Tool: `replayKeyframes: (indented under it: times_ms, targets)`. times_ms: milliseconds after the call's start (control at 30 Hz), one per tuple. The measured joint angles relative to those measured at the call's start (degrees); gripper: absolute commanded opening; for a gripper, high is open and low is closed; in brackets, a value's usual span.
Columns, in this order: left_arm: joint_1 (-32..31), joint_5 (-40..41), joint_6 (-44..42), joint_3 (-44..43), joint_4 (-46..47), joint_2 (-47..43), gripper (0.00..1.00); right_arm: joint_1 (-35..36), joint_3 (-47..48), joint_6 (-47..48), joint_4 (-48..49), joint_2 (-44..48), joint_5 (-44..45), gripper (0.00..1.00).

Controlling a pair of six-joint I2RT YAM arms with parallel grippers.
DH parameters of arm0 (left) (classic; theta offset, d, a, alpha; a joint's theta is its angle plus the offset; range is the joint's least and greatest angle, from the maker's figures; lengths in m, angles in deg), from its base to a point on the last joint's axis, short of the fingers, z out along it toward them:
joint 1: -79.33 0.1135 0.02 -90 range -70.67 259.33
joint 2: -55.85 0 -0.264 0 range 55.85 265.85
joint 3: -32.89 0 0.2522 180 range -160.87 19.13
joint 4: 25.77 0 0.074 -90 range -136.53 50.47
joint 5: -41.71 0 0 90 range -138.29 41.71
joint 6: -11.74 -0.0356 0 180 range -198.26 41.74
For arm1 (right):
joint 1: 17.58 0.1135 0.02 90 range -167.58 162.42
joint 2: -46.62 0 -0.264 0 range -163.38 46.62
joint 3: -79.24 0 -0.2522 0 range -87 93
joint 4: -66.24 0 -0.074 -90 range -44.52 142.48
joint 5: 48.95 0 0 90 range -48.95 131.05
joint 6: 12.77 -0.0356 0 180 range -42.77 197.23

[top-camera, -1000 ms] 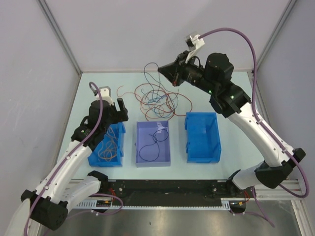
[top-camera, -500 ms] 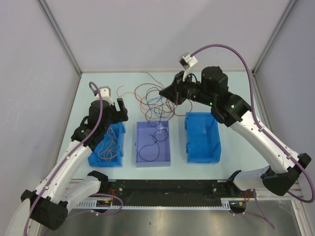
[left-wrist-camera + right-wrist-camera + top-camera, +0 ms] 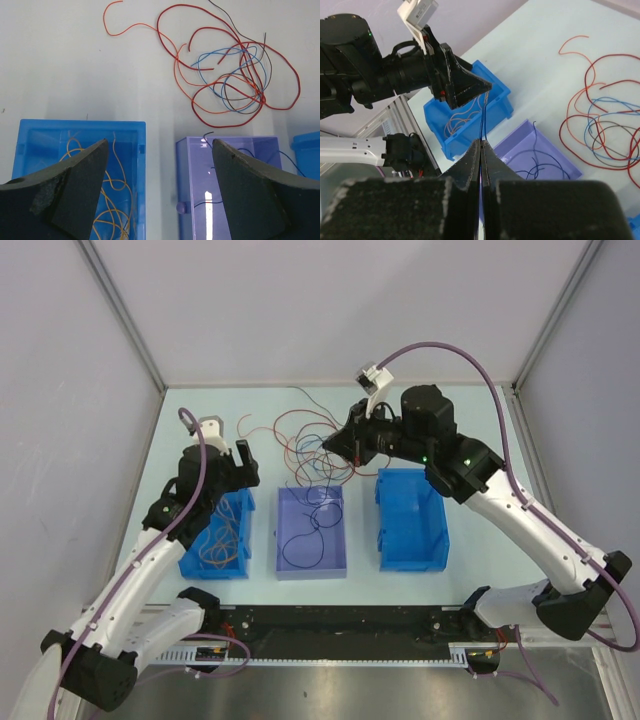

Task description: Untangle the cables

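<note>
A loose tangle of red, orange, blue and dark cables [image 3: 318,448] lies on the table behind the bins; it also shows in the left wrist view [image 3: 232,82] and the right wrist view [image 3: 605,127]. My right gripper [image 3: 345,440] [image 3: 481,142] is shut on a thin dark blue cable [image 3: 483,117] and holds it above the table, over the tangle. My left gripper [image 3: 243,455] [image 3: 160,145] is open and empty, above the gap between the left blue bin and the purple bin.
Three bins stand in a row. The left blue bin [image 3: 190,565] [image 3: 80,123] holds orange-tan cables [image 3: 222,540]. The purple bin [image 3: 310,572] [image 3: 230,140] holds dark navy cables [image 3: 305,540]. The right blue bin [image 3: 385,540] shows nothing inside. Grey walls close in the table.
My right gripper has come down and toward the near side with the dark blue cable, from high behind the tangle to just over it. The left arm has hardly moved.
</note>
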Motion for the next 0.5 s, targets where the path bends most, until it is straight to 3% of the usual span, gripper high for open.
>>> replayKeyframes:
  times_ms: [300,500]
  targets:
    - [0.0,0.0,0.0,0.0,0.0,-0.02,0.89,0.42,-4.22,-0.85,0.76,-2.36,1.31,0.0]
    - [0.0,0.0,0.0,0.0,-0.02,-0.11,0.89,0.55,-6.86,-2.51,2.51,-15.56,1.25,0.0]
